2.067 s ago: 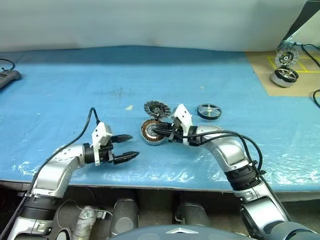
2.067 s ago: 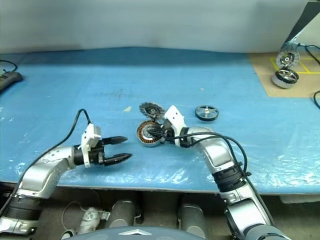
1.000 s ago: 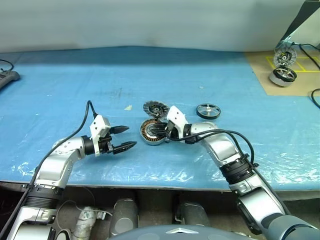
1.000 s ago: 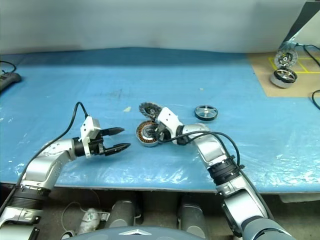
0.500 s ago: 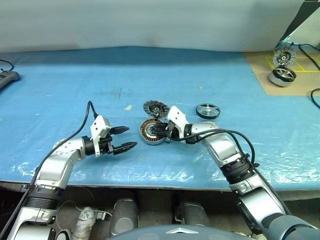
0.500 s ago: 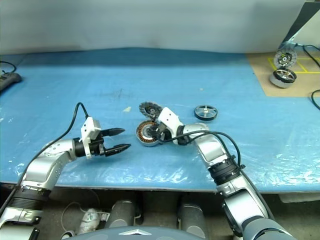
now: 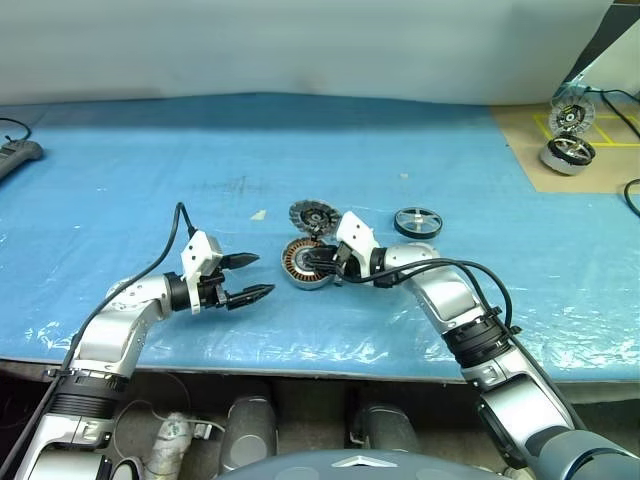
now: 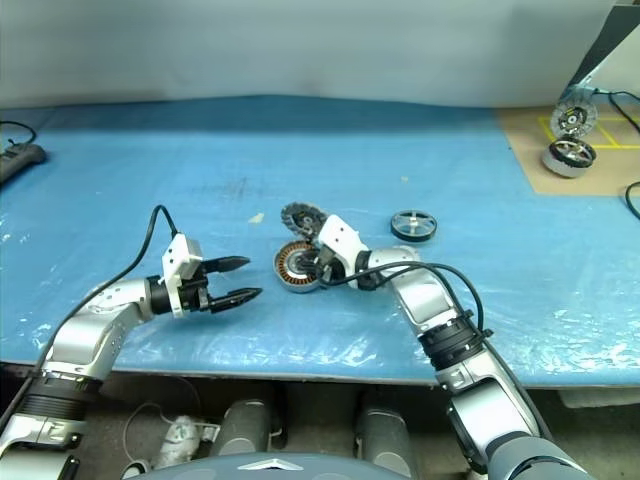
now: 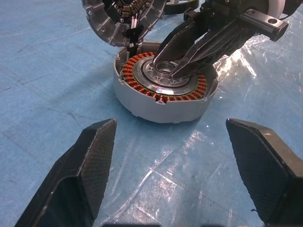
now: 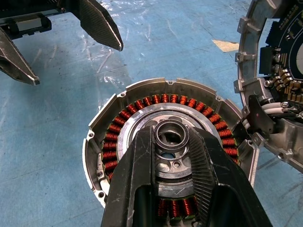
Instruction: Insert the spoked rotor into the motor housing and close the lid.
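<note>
Spoked rotor point(image 7: 417, 222), blue-covered table point(image 7: 150, 180), pale wall point(image 7: 300, 45)

I see a table point(image 7: 120, 170) covered in bright blue sheeting with glossy white glare patches near its front edge. The motor housing point(image 10: 94, 137) is pale silver-grey, ringed inside with copper-orange windings around a steel-grey centre. The lid point(image 7: 312, 216) is silver with a dark radial pattern and small gold-coloured parts on its inner face. The spoked rotor point(image 7: 418, 222) has a dark ring and thin silver spokes. My left pincer point(image 7: 250, 278) and right pincer point(image 10: 173, 146) have matt black fingers on white mounts with silver arms. A tan board point(image 7: 580, 160) with yellow lines sits at the far right.
</note>
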Controlling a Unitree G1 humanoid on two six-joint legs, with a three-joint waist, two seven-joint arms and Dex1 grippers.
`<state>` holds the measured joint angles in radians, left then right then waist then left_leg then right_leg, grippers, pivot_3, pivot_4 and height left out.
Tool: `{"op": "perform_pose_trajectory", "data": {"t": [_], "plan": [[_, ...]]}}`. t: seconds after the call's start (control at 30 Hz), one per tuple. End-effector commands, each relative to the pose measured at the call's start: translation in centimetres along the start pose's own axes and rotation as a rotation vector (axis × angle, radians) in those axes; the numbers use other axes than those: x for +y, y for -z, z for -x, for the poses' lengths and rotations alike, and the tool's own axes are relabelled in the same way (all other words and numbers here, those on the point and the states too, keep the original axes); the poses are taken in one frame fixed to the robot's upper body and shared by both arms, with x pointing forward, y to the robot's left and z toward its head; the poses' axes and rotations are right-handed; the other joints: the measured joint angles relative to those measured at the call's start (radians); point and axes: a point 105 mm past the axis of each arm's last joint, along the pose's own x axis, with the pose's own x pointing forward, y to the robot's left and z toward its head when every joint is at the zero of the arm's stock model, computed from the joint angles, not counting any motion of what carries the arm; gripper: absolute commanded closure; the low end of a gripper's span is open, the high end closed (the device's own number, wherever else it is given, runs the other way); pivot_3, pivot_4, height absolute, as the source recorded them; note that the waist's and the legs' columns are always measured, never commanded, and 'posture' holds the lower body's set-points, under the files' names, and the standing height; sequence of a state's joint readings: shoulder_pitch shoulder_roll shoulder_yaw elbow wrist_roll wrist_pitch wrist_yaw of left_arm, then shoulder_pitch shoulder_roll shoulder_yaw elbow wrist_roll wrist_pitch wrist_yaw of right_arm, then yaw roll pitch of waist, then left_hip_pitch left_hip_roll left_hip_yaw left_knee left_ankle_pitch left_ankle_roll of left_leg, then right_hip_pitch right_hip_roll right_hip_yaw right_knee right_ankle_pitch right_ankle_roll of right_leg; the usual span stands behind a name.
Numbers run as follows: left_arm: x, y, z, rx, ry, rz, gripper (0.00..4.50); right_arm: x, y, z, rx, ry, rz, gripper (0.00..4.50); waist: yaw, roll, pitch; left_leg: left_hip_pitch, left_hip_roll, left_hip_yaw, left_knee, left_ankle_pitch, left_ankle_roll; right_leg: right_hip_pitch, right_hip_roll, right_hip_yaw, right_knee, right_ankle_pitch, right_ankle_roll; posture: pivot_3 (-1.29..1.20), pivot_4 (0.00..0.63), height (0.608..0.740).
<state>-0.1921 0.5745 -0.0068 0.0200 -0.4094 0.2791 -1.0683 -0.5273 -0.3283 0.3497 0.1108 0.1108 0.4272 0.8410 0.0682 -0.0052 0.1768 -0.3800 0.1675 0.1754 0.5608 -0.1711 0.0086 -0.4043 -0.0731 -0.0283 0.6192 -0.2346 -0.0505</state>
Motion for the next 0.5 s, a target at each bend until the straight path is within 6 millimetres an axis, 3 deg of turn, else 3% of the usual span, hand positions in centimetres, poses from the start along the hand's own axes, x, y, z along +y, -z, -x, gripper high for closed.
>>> {"op": "perform_pose_trajectory", "data": {"t": [0.03, 0.1, 0.13, 0.27, 0.5], "plan": [[-0.1, -0.9, -0.1, -0.023, 0.013, -0.038, 0.49, -0.3, 1.0, 0.4, 0.045, 0.026, 0.014, 3.85, 0.000, 0.000, 0.000, 0.000, 0.000, 0.000, 0.000, 0.000, 0.000, 0.000, 0.000, 0.000, 0.000, 0.000, 0.000, 0.00, 0.150, 0.740], [-0.2, -0.8, -0.1, -0.023, 0.013, -0.037, 0.49, -0.4, 0.8, 0.4, 0.036, 0.031, 0.033, 3.85, 0.000, 0.000, 0.000, 0.000, 0.000, 0.000, 0.000, 0.000, 0.000, 0.000, 0.000, 0.000, 0.000, 0.000, 0.000, 0.00, 0.150, 0.740], [-0.2, -0.8, -0.1, -0.023, 0.014, -0.037, 0.49, -0.4, 0.8, 0.4, 0.034, 0.033, 0.038, 3.13, 0.000, 0.000, 0.000, 0.000, 0.000, 0.000, 0.000, 0.000, 0.000, 0.000, 0.000, 0.000, 0.000, 0.000, 0.000, 0.00, 0.150, 0.740], [-0.2, -0.8, -0.2, -0.022, 0.015, -0.035, 0.49, -0.6, 0.8, 0.5, 0.040, 0.037, 0.024, 1.87, 0.000, 0.000, 0.000, 0.000, 0.000, 0.000, 0.000, 0.000, 0.000, 0.000, 0.000, 0.000, 0.000, 0.000, 0.000, 0.00, 0.150, 0.740], [-0.2, -0.6, -0.1, -0.020, 0.016, -0.029, 0.49, -0.4, -1.1, 1.0, -0.059, 0.026, -0.023, 1.87, 0.000, 0.000, 0.000, 0.000, 0.000, 0.000, 0.000, 0.000, 0.000, 0.000, 0.000, 0.000, 0.000, 0.000, 0.000, 0.00, 0.150, 0.740]]}}
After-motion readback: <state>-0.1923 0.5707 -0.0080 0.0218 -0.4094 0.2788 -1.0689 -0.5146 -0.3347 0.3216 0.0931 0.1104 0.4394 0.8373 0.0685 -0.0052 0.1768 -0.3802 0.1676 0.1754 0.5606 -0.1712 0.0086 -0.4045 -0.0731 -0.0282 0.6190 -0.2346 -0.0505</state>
